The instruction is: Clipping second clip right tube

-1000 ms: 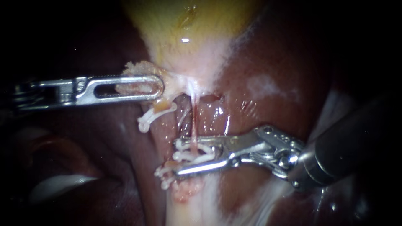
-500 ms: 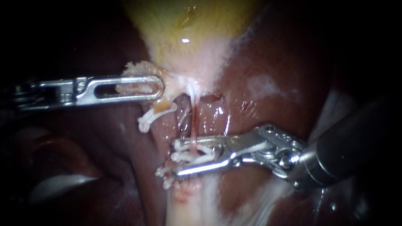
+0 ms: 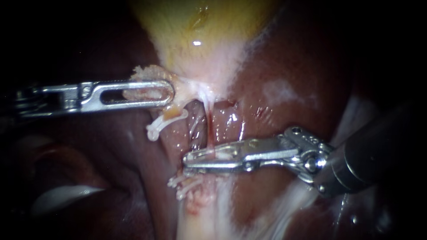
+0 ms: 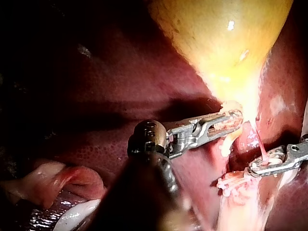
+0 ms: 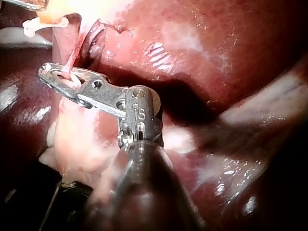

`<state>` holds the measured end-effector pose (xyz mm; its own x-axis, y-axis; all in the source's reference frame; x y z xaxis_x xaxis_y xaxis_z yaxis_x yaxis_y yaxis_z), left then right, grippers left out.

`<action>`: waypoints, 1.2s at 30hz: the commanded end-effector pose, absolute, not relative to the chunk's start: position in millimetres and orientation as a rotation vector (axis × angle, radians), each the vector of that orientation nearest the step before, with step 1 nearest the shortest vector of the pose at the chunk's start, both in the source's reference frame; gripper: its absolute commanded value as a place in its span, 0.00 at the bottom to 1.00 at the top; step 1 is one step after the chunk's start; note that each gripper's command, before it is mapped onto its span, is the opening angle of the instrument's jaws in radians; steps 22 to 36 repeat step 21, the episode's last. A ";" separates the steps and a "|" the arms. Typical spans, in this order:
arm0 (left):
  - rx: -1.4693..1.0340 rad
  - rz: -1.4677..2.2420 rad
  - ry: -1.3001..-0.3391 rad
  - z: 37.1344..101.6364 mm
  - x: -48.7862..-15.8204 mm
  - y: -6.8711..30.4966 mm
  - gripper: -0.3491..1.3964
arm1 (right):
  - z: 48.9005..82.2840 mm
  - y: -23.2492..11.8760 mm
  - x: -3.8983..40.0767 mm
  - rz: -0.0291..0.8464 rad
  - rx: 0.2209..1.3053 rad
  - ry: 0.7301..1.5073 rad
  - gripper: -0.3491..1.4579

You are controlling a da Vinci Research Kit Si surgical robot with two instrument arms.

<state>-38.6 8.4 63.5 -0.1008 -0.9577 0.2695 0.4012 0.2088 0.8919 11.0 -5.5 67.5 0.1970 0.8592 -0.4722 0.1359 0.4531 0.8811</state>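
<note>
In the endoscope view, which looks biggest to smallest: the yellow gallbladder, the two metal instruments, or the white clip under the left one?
1. gallbladder
2. right instrument and left instrument: unsure between these, since the right one's shaft seems nearer the camera
3. white clip, clearly the smallest

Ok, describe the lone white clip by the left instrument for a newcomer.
Start at the yellow gallbladder and follow its pale neck down to where the left instrument grips it. Just below its jaws hangs a small curved white clip. It sits alone; the other clips bunch lower, under the right instrument, whose jaws are shut on the thin red tube.
</note>
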 end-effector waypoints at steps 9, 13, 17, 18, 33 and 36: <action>0.661 -1.295 -1.125 63.5 -38.6 8.4 0.00 | 67.5 -5.5 10.8 0.644 1.002 1.288 0.00; 0.661 -1.295 -1.125 63.5 -38.6 8.4 0.00 | 67.5 -5.5 10.8 0.644 1.002 1.288 0.00; 0.661 -1.295 -1.125 63.5 -38.6 8.4 0.00 | 67.5 -5.5 10.8 0.644 1.002 1.288 0.00; 0.661 -1.295 -1.125 63.5 -38.6 8.4 0.00 | 67.5 -5.5 10.8 0.645 1.002 1.288 0.00; 0.661 -1.295 -1.125 63.5 -38.6 8.4 0.00 | 67.5 -5.5 10.8 0.644 1.002 1.288 0.00; 0.661 -1.295 -1.125 63.5 -38.6 8.4 0.00 | 67.5 -5.5 10.8 0.644 1.002 1.288 0.00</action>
